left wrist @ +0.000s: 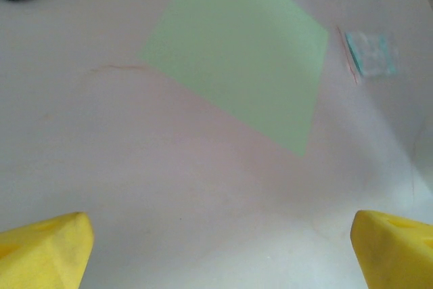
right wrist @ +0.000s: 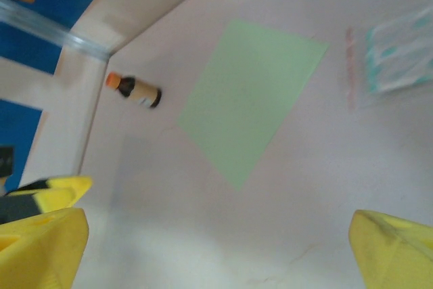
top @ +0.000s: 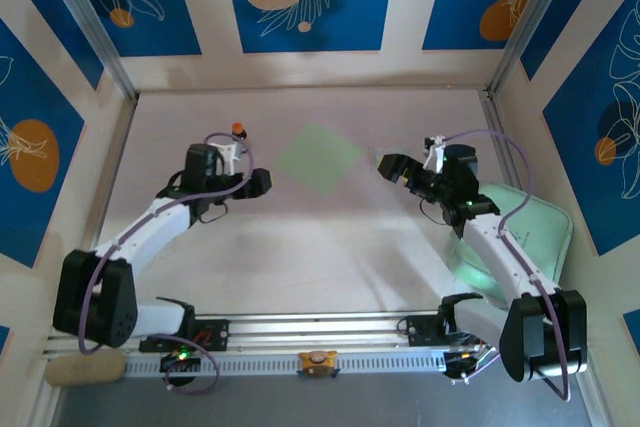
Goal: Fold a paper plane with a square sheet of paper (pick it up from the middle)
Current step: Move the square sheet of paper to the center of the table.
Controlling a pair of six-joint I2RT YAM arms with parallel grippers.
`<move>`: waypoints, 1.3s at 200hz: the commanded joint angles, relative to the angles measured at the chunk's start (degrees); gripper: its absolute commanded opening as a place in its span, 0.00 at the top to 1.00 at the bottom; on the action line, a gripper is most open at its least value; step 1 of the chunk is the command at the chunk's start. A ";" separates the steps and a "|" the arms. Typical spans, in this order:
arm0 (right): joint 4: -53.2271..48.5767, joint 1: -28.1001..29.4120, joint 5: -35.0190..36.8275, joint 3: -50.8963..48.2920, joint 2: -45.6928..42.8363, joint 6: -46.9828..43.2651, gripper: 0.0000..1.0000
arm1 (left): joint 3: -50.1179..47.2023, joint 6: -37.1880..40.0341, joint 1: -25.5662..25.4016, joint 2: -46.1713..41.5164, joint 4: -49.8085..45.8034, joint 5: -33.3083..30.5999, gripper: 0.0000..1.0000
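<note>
The square sheet of paper (top: 318,160) lies flat and unfolded on the surface (top: 300,257), turned like a diamond between the 2 arms. The left gripper (top: 258,183) hangs just to its left, fingers wide apart and empty; the right gripper (top: 390,164) hangs to its right, equally spread and empty. The paper is thin and flush, so a pinch at its middle may skid or crumple it instead of lifting it. The clear packet (left wrist: 369,54) sits near the sheet's right corner and could get dragged onto it; the small bottle (right wrist: 133,89) beyond the left gripper could be knocked
</note>
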 commanded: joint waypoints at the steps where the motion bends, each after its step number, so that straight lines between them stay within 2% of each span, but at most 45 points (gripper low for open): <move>1: -2.73 2.49 -4.22 -1.66 0.77 3.54 0.01 | 6.49 3.46 -4.59 5.09 -4.22 1.11 0.03; 44: -1.67 6.11 -3.99 -5.06 0.06 6.00 0.01 | 21.74 5.36 -9.82 21.68 -10.84 -0.10 0.08; 93: -1.76 7.59 -2.58 -7.54 -2.42 8.23 0.01 | 40.30 4.86 -10.89 39.35 -19.10 1.64 0.15; 142: -2.76 7.94 -0.58 -8.51 -4.18 8.98 0.01 | 51.18 3.25 -11.20 49.37 -23.89 2.53 0.16; 169: -3.91 7.94 0.73 -8.86 -4.55 9.08 0.01 | 50.74 1.43 -11.28 50.27 -24.58 1.12 0.16; 197: -4.31 7.96 1.26 -9.44 -4.93 9.94 0.01 | 44.82 -1.36 -12.19 47.74 -22.85 -0.74 0.16; 231: -4.22 8.10 0.84 -10.46 -5.96 10.67 0.01 | 32.29 -7.72 -14.71 41.68 -17.26 -4.83 0.16; 260: -5.17 8.43 -0.22 -10.76 -6.25 10.47 0.01 | 19.79 -16.29 -17.17 34.27 -9.64 -8.01 0.16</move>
